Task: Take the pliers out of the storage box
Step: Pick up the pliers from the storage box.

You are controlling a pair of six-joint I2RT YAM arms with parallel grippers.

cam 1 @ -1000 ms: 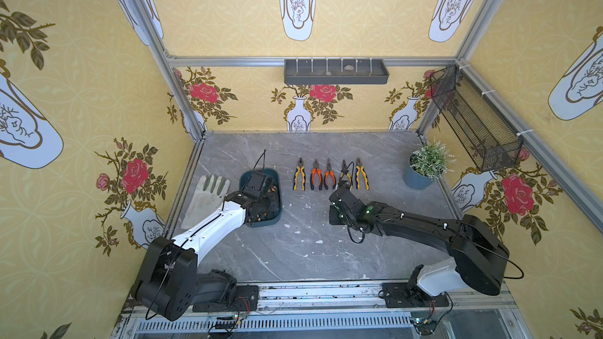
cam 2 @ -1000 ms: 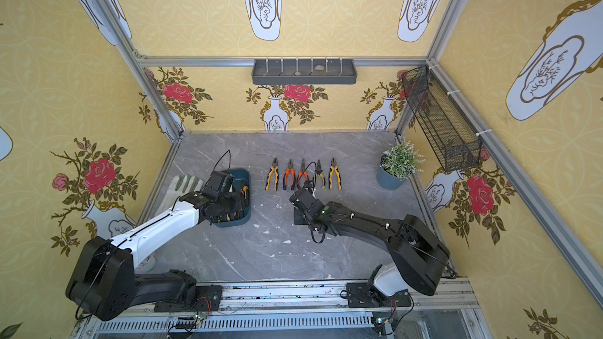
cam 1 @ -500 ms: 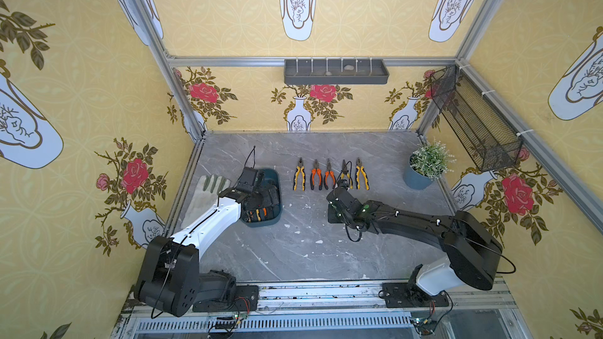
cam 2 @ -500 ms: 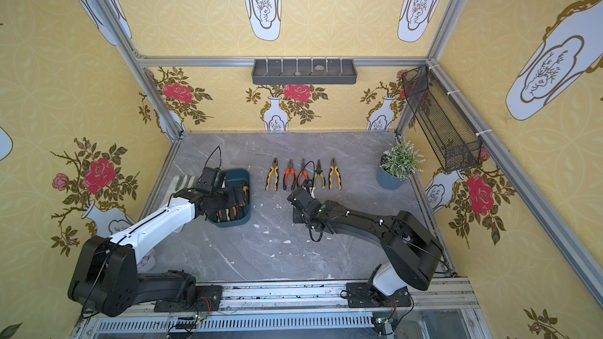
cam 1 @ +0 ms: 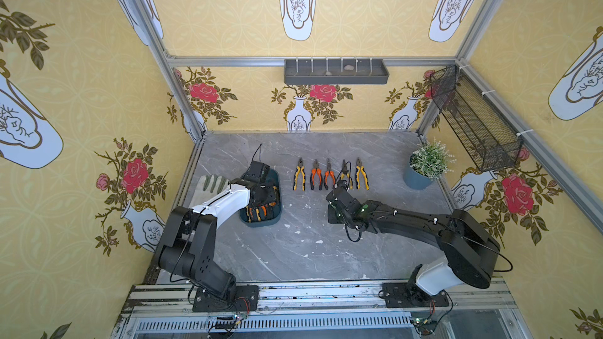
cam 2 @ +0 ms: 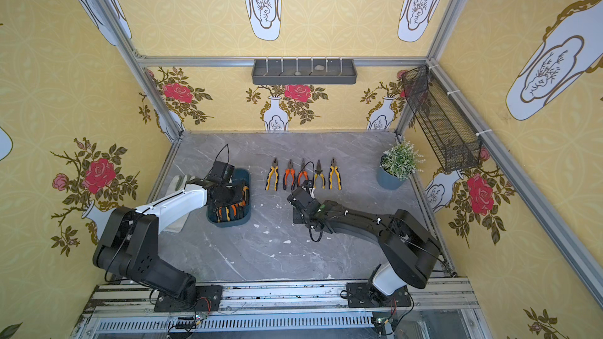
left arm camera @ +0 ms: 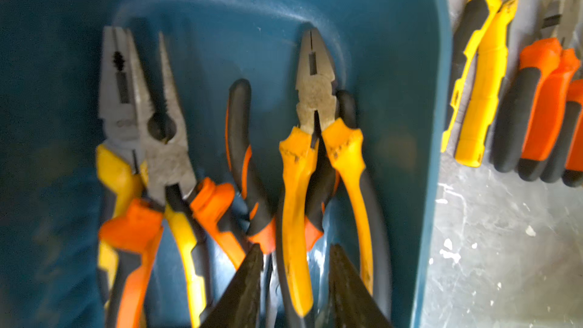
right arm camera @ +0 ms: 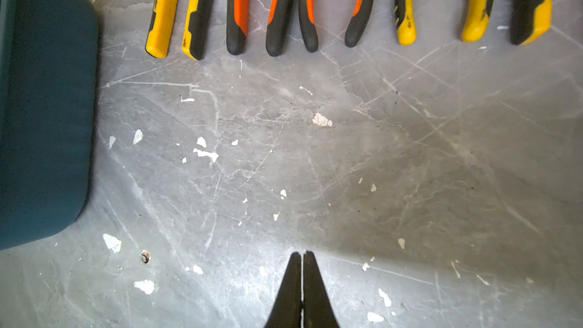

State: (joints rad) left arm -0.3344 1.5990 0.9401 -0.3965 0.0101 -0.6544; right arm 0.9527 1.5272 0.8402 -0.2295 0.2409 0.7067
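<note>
- In the storage box (cam 1: 261,222), left of centre in a top view: four pliers (left arm camera: 239,153) packed side by side with handles overlapping, two yellow-and-black and two orange-and-black.
- Over that heap, reaching down into the box: the left hand (left arm camera: 296,247), fingers (left arm camera: 249,279) parted to either side of one handle of the yellow-handled pliers (left arm camera: 315,89). A sliver of space on both sides of the handle, nothing clamped.
- Just right of the box, at the centre of both top views: a row of five pliers (cam 1: 329,176) (cam 2: 302,174) flat on the bench (cam 1: 310,256). Jaws toward the upper part of the frame, handles toward the lower. Yellow, orange, orange, yellow and yellow, reading left to right, each a little apart from its neighbour.
- Just below the row's handle ends: the right hand (right arm camera: 303,252), fingers pressed together, holding nothing, poised over bare grey marbled bench flecked with white chips.
- Behind it, stretching to the lower right of the frame: the black right arm (cam 1: 408,220).
- Left of the box, partly under the white left arm (cam 1: 225,200): a pale work glove (cam 1: 212,184).
- At the right edge of the bench: a potted plant (cam 1: 427,164) in a blue pot.
- On the back wall, upper centre: a grey tray (cam 1: 336,71).
- On the right wall: a black wire mesh basket (cam 1: 473,119).
</note>
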